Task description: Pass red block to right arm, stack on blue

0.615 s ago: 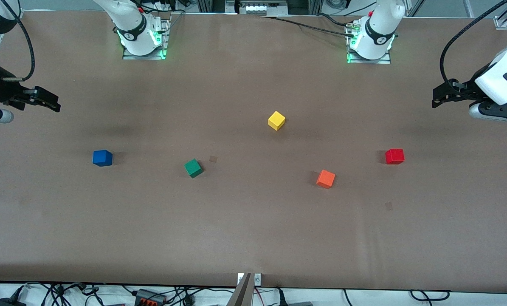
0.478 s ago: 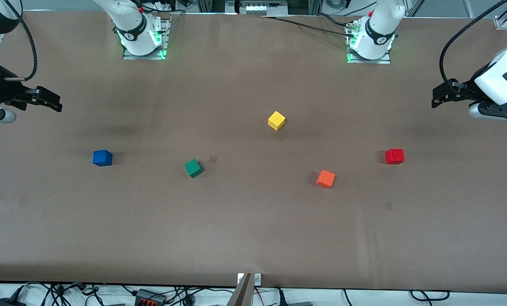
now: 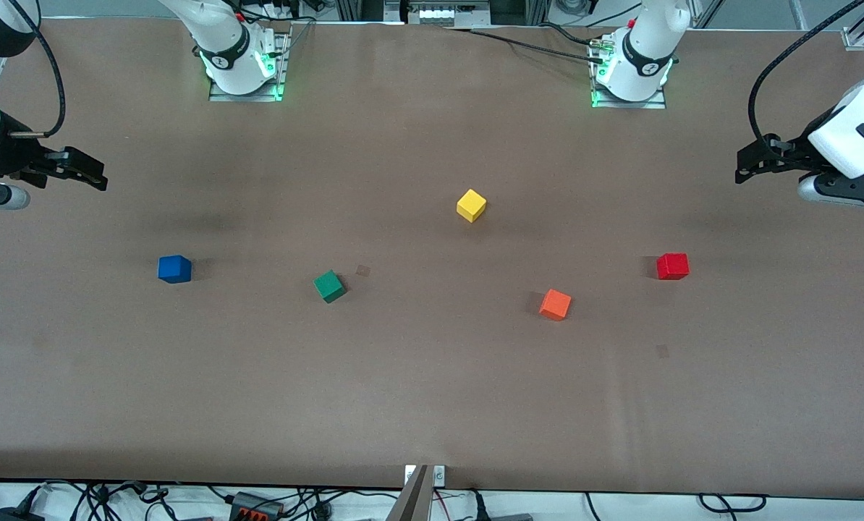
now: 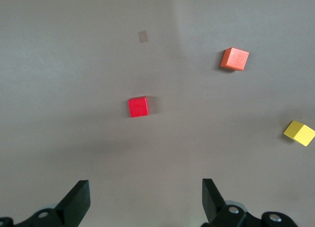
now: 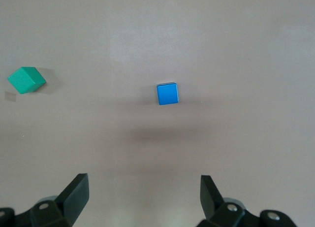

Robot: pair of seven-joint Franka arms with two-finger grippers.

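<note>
The red block [image 3: 672,265] [image 4: 138,107] rests on the brown table toward the left arm's end. The blue block [image 3: 174,268] [image 5: 167,93] sits toward the right arm's end. My left gripper [image 3: 744,172] [image 4: 146,187] hangs open and empty above the table edge at its own end, apart from the red block. Over the opposite table end, my right gripper [image 3: 96,177] [image 5: 145,182] is open and empty too, well clear of the blue block.
A green cube [image 3: 329,286] [image 5: 26,80] lies between the blue block and the table's middle. A yellow cube [image 3: 471,205] [image 4: 299,133] sits mid-table, closer to the bases. An orange cube [image 3: 555,304] [image 4: 235,58] lies beside the red block, nearer the front camera.
The right gripper has crept slightly toward the table's middle. The left gripper and all the cubes have stayed put.
</note>
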